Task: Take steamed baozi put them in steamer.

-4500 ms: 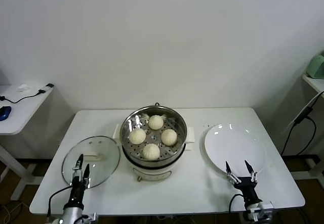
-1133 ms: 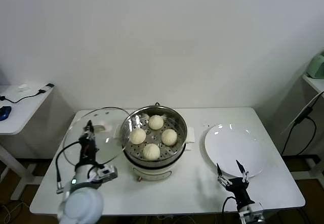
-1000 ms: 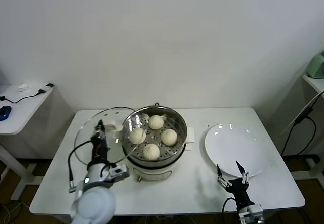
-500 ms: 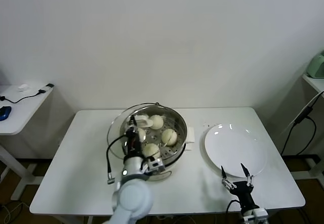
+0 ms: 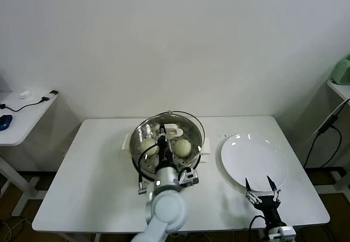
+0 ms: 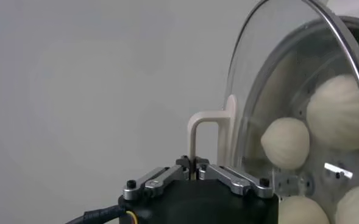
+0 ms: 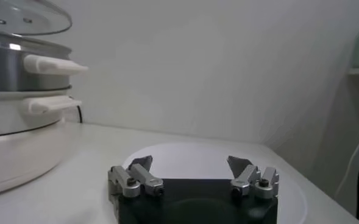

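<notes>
Left gripper (image 5: 163, 143) jaws clamped on glass lid (image 6: 289, 91) handle, holding it over steamer (image 5: 143, 135) at counter (image 5: 98, 187) centre; steamed baozi (image 5: 184, 147) inside. Right gripper (image 5: 262, 190) idles, jaws wide, empty, near plate (image 5: 251, 154).

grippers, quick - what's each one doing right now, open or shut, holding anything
Left gripper: shut on the glass lid handle, over the steamer.
Right gripper: open, empty, by the white plate.
</notes>
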Controlling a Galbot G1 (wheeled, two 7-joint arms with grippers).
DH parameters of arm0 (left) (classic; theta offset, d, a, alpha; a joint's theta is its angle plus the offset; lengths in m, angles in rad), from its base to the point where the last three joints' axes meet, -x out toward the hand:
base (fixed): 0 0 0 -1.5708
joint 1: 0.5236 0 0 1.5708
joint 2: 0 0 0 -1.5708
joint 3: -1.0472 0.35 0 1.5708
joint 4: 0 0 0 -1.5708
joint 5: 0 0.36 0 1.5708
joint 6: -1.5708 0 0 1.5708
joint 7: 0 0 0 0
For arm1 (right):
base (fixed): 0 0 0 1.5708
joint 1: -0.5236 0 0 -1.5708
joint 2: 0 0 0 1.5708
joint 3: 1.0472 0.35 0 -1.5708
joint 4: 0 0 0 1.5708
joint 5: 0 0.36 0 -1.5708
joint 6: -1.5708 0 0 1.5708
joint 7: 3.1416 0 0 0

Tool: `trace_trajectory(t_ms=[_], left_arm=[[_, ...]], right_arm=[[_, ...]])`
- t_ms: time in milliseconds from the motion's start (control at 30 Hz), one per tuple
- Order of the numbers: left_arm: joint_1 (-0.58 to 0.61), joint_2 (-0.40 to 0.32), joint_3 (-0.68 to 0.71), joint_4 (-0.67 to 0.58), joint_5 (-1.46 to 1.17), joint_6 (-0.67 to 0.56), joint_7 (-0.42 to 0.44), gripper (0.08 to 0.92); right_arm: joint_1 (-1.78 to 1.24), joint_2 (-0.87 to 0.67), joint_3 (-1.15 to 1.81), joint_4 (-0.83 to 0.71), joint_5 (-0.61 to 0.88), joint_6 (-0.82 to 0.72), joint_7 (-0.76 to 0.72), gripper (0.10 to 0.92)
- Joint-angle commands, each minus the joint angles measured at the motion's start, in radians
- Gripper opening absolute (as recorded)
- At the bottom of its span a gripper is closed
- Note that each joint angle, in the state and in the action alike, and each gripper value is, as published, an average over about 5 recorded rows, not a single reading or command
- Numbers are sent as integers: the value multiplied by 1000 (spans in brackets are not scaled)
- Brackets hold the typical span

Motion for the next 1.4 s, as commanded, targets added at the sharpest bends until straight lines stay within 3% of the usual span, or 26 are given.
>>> trace_trajectory(t_ms=[33, 433, 967, 1233, 1400], left_arm=[[-3, -29, -9, 71, 63, 14, -10, 134], [-1, -22, -35, 111, 77, 2, -51, 134], [17, -29, -11, 99, 66, -10, -43, 140], [49, 4, 29, -39, 3, -7, -8, 338], [92, 67, 26, -174, -105, -20, -25, 485]], right_arm=[[0, 5, 14, 3, -3, 13, 5, 823], [5, 14, 7, 2, -28, 26, 5, 823], [5, 19, 4, 0, -43, 47, 4, 823], [11, 12, -5, 1, -44, 40, 5, 823], [13, 10, -15, -1, -44, 34, 8, 823]])
